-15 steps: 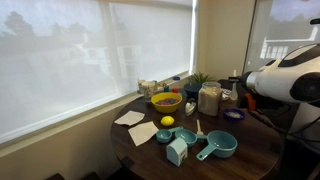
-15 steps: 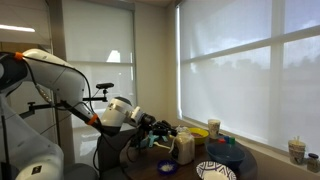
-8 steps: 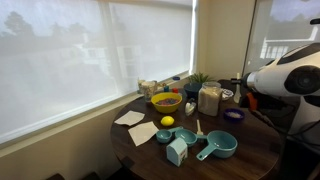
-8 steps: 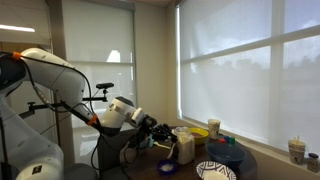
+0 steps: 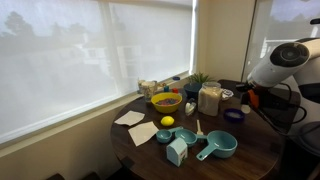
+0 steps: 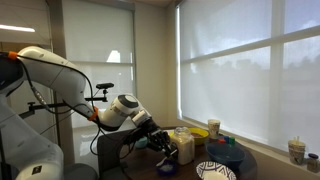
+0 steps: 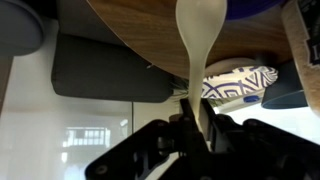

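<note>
**Wrist view.** The gripper was clamped on the handle of a white spoon. Its fingers pressed on either side of the thin stem, in the lower middle of the frame. The spoon's broad end stood at the top centre, in front of the rim of the wooden table. A patterned plate showed right of centre. A dark chair seat lay at the left, under the table edge.

**Exterior view.** In an exterior view the gripper hung at the table's edge, low in the middle of the frame and just beside a jar. The spoon was just a small pale shape there.

**Assessment.** The hold sat low on the handle, far from the broad end (a long lever with little purchase). The spoon was therefore judged liable to swing or slip under a sharp wrist turn.

- **Handling:** Sound practice would be a steady squeeze and slow wrist motion.
- **Clearance:** The broad end should be carried clear of the table rim, the jar and the plate.
- **Lowering:** Any lowering should be checked against the wrist view, since the exterior views showed the spoon as a small pale shape at best.
</note>
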Robot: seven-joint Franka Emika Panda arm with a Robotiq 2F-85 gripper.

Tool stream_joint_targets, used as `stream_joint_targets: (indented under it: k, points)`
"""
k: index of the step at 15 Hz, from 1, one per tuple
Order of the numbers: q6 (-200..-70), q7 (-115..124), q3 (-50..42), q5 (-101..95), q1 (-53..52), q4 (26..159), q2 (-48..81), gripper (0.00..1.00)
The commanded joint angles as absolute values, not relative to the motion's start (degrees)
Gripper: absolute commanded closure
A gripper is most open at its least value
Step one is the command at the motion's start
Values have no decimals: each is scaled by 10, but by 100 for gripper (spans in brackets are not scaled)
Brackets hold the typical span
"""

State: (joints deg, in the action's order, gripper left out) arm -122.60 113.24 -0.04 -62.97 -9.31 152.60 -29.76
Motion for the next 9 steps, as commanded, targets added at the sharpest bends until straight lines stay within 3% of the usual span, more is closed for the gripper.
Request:
stream_joint_targets:
  k: [1,8,9]
  points:
    - [-1230,1064,-8,-498,-85,1506,-307,97]
    - [-1172,975,32,-272,-51,1478,-298,97]
    - [-1201,981,43,-299,-34,1491,-300,87]
